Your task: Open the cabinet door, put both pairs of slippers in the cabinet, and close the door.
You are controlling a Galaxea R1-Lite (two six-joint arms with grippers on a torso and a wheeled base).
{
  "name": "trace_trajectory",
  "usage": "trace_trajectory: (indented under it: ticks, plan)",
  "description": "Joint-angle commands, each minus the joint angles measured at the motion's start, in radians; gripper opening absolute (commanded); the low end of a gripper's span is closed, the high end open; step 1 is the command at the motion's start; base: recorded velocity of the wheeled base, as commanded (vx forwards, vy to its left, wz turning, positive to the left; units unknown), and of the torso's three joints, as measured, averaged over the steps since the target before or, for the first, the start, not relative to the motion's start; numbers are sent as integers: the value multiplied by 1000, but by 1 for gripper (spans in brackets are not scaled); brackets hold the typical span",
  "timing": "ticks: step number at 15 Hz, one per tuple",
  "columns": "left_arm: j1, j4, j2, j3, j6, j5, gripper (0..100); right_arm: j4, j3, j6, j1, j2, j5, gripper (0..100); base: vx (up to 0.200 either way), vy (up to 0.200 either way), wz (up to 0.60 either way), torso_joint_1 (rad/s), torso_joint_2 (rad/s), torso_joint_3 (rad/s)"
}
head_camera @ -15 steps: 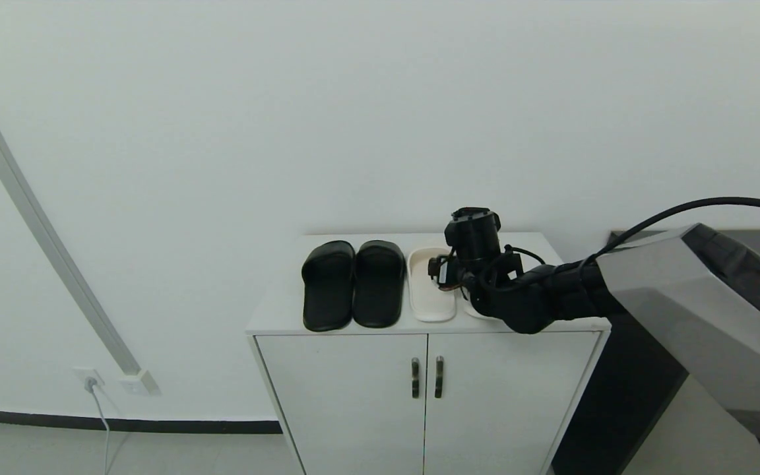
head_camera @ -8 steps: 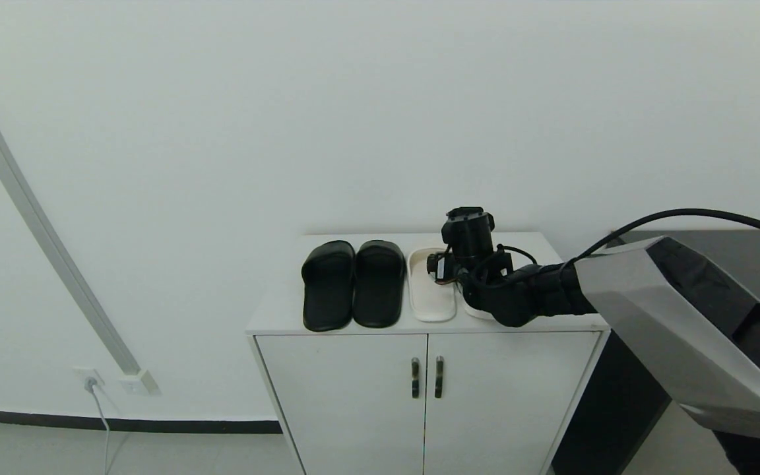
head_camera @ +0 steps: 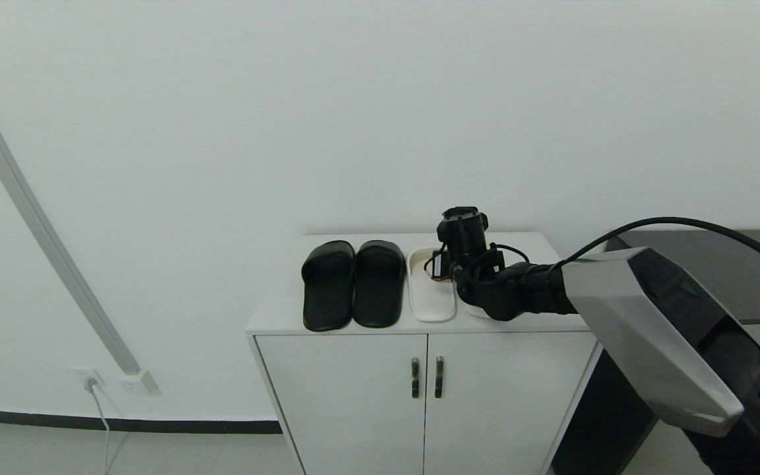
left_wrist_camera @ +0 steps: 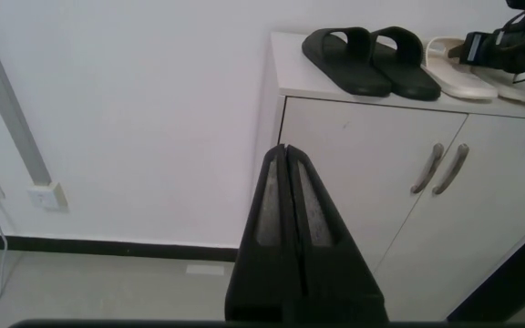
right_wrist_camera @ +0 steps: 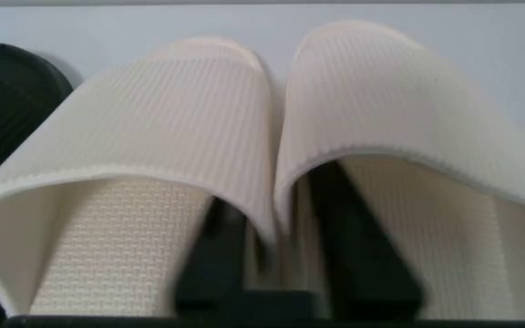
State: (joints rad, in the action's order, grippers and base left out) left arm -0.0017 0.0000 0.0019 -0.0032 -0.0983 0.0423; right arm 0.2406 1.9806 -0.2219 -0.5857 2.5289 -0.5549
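The white cabinet (head_camera: 347, 396) has both doors shut, with two dark handles (head_camera: 427, 377) at the middle. On its top a black pair of slippers (head_camera: 352, 284) lies to the left of a white pair of slippers (head_camera: 430, 293). My right arm's wrist (head_camera: 464, 237) hangs over the white pair. In the right wrist view my right gripper (right_wrist_camera: 281, 232) is open, one finger (right_wrist_camera: 212, 260) inside each white slipper (right_wrist_camera: 135, 173), straddling their touching inner straps. My left gripper (left_wrist_camera: 285, 155) is shut and empty, low and to the left of the cabinet (left_wrist_camera: 363, 173).
A wall socket (head_camera: 88, 380) with a plugged cable sits low on the left wall, below a slanted grey conduit (head_camera: 37, 218). A dark unit (head_camera: 624, 389) stands against the cabinet's right side. There is free floor in front of the doors.
My right arm has pushed forward and slightly left over the white slippers, and its forearm has dropped lower. The slippers and the doors have not moved.
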Motion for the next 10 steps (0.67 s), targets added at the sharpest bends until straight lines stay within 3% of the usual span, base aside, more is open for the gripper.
trace_trajectory:
  ticks: [1, 5, 10]
  plan:
    - [0, 0, 1, 0, 0, 1, 0, 0, 7, -1, -2, 10, -2, 0, 0, 0, 0, 0, 0, 0]
    - [0, 0, 1, 0, 0, 1, 0, 2, -11, -2, -3, -27, -30, 0, 0, 0, 0, 0, 0, 0]
    - [0, 0, 1, 0, -1, 1, 0, 9, -210, -4, -14, -248, -23, 0, 0, 0, 0, 0, 0, 0]
